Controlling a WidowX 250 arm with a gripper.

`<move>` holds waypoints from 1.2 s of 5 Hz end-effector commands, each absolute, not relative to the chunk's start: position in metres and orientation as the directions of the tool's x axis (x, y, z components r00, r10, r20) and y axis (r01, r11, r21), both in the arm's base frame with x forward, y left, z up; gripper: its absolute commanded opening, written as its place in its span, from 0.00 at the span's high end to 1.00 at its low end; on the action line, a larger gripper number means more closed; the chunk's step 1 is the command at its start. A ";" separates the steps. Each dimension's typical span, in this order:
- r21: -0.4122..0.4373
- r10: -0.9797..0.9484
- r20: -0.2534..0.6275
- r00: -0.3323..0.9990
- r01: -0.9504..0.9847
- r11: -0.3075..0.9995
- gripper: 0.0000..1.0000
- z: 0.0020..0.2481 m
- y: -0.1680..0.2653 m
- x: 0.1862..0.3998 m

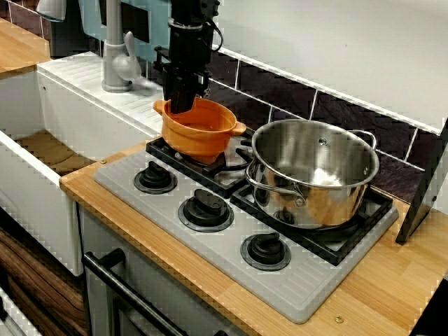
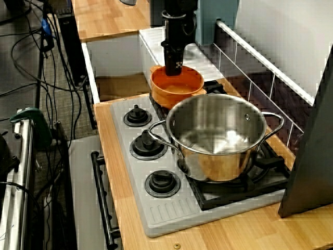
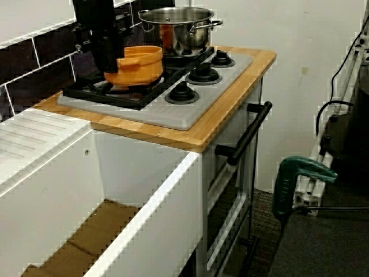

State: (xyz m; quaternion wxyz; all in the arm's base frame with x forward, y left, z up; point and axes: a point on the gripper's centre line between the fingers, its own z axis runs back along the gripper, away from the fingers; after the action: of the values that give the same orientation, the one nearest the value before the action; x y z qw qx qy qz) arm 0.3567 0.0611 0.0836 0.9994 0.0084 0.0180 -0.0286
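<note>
Gripper on orange pot rim, opening hidden

Steel pot (empty) on stove; white sink alongside.

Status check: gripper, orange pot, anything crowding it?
Gripper at orange pot rim, side away from steel pot; jaws hidden. Orange pot on burner grate. Steel pot close beside it.
</note>
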 end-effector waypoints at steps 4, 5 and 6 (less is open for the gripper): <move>-0.007 -0.036 0.048 0.998 0.036 0.999 0.00 0.144 0.054 0.352; -0.023 -0.059 0.056 0.997 0.060 0.998 0.00 0.156 0.050 0.353; -0.016 -0.188 0.078 0.979 0.190 0.982 0.00 0.165 0.047 0.350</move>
State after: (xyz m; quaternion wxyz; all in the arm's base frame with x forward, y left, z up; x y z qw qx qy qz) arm 0.3612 0.0513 0.1173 0.9959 -0.0264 0.0186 -0.0846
